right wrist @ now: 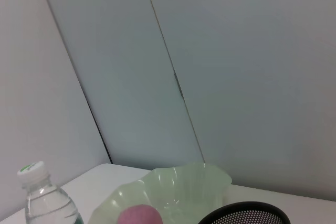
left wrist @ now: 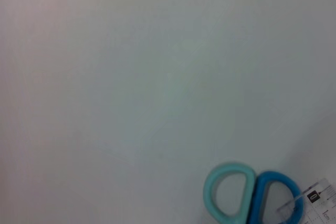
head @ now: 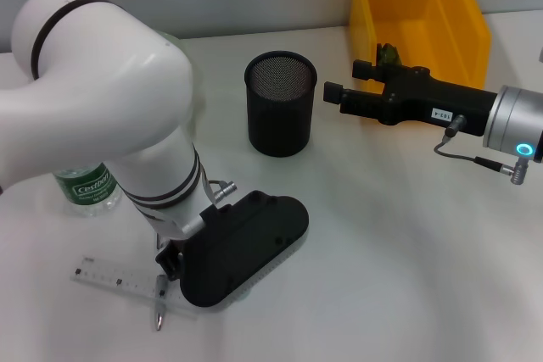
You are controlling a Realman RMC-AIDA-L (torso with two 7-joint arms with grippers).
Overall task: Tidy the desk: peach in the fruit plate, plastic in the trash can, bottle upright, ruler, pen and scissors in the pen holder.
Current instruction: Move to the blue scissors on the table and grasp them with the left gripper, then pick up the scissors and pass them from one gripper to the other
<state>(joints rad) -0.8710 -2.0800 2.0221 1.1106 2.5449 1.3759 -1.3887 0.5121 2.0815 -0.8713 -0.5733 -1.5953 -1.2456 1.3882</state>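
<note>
Head view, clock set on the black mesh cylinder pen holder [head: 280,104], which stands upright mid-desk on the white table [head: 399,243]. Right gripper [head: 348,80], black, hangs at 3 o'clock just beside the holder's rim, above the table. Its two fingers [head: 333,91] are spread with nothing between them, so it is released. The yellow plastic bin trash can [head: 420,14] sits at 2 o'clock behind that gripper. A small dark greenish scrap [head: 389,52] shows at the bin's front edge; cannot tell what it is. Left gripper [head: 242,243], a black housing on the big white arm, is low over the table at 6 o'clock. Its grip state cannot be told, the housing hides it. The clear plastic ruler [head: 119,277] lies flat at 7 o'clock, just beside the left gripper. A grey pointed tip [head: 159,313] crosses the ruler; pen or scissor blade, cannot tell. The clear water bottle with green label [head: 85,188] stands upright at 8 o'clock, partly behind the arm. Left wrist view: scissors with teal and blue loop handles [left wrist: 247,192] lie flat on the table, the blue loop touching the ruler's zero end [left wrist: 320,203]. Right wrist view: the pink peach [right wrist: 139,216] sits inside the pale green fluted fruit plate [right wrist: 178,192], with the bottle's white cap [right wrist: 31,170] to one side and the holder's mesh rim [right wrist: 247,216] near the plate.
</note>
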